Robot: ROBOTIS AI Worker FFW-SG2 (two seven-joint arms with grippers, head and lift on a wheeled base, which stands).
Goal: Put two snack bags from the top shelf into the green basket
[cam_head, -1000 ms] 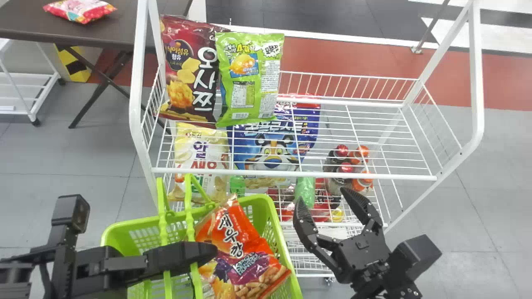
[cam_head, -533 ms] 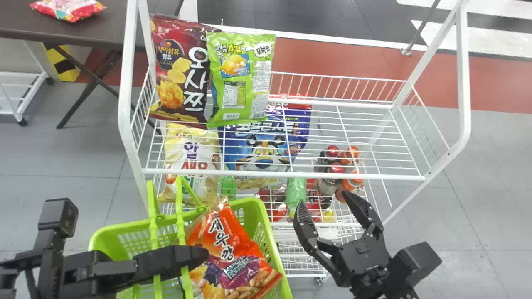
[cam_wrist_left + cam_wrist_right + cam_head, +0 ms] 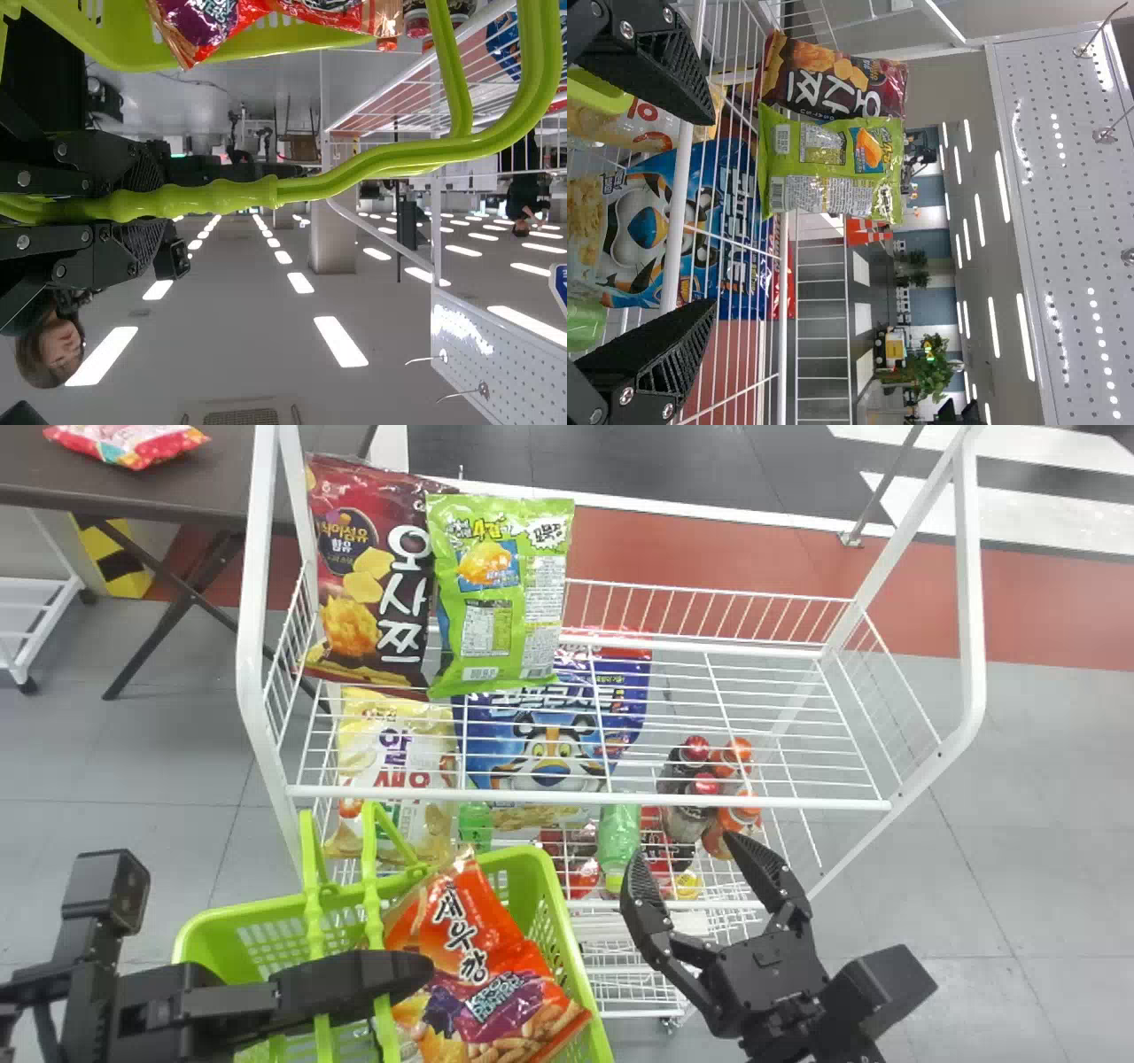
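Gripping handle [image 3: 354, 174] of green basket [image 3: 532, 859] with left gripper [image 3: 412, 970], clamped down on it; hard to tell whether on one loop or both. Holding right gripper [image 3: 684, 850] spread wide, right of basket, in front of rack. Got green snack bag [image 3: 500, 593] and maroon snack bag [image 3: 345, 584] on top shelf [image 3: 620, 801], both upright at its left end, overlapping slightly. Got orange snack bag [image 3: 478, 957] in basket, toward its right side. Can see yellow bag [image 3: 390, 753] and blue bag [image 3: 549, 753] lower down, through wires.
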